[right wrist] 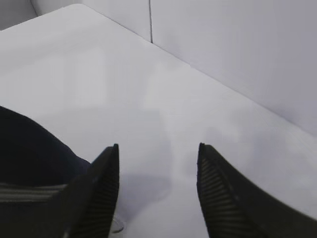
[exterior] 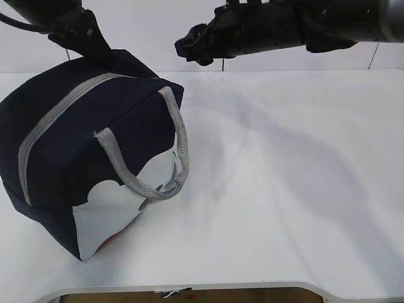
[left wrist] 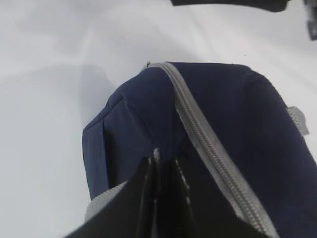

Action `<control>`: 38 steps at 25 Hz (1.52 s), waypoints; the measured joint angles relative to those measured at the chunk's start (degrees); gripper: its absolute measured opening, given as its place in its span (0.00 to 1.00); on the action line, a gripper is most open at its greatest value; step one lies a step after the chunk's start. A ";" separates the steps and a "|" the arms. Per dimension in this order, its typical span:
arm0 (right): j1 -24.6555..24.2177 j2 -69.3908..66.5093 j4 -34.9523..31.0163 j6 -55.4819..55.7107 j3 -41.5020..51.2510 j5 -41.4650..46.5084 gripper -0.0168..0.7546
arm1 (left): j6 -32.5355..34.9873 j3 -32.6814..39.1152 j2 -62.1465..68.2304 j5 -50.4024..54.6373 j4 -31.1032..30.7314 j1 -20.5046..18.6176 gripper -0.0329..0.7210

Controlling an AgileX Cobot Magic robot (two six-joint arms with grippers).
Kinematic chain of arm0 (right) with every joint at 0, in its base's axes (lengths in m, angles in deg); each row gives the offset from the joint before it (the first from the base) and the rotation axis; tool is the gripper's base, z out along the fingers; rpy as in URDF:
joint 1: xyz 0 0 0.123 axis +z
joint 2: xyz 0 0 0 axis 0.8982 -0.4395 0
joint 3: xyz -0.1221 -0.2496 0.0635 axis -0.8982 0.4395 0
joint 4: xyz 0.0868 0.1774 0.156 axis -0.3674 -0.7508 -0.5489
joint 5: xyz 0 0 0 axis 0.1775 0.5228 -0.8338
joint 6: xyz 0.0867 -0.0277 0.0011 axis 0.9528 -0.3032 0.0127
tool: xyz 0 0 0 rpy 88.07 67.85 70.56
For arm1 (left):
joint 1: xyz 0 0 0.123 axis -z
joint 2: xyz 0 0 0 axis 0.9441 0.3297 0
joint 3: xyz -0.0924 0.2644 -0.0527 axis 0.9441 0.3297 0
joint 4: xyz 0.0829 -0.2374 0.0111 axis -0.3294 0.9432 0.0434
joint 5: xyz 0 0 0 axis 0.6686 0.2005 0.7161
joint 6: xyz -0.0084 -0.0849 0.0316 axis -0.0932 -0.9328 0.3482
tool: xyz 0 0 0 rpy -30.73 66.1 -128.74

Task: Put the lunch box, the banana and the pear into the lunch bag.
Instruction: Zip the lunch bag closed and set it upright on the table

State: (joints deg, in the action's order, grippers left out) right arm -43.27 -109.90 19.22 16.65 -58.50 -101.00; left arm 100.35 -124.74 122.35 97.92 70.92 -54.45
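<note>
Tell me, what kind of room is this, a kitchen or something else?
Probably a lab or test bench, not a kitchen. A bare white table stands against plain white wall panels, two black robot arms reach in from above, and the only thing on it is a zipped navy lunch bag.

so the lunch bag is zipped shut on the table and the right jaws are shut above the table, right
Not quite. The right gripper has its jaws open, with bare white table showing in the wide gap between them; the right wrist view shows it. The rest holds: the lunch bag sits on the table with its grey zipper closed along the top.
</note>
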 joint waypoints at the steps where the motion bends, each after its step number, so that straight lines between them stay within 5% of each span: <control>1: 0.00 0.43 0.00 -1.02 0.00 -0.11 0.57 | 0.00 0.00 0.00 -0.13 0.00 0.00 0.15; 16: 0.00 7.38 0.00 -11.39 0.13 -6.02 0.57 | 0.10 -0.12 0.00 -4.65 0.34 0.00 0.71; 38: 0.00 18.11 0.00 -17.70 10.23 -4.27 0.57 | -3.10 -0.12 -0.98 -5.57 -2.04 -1.64 0.88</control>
State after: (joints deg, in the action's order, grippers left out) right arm -43.27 -91.79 19.22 -1.05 -48.27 -105.27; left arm 97.25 -124.86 121.37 92.35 68.88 -56.09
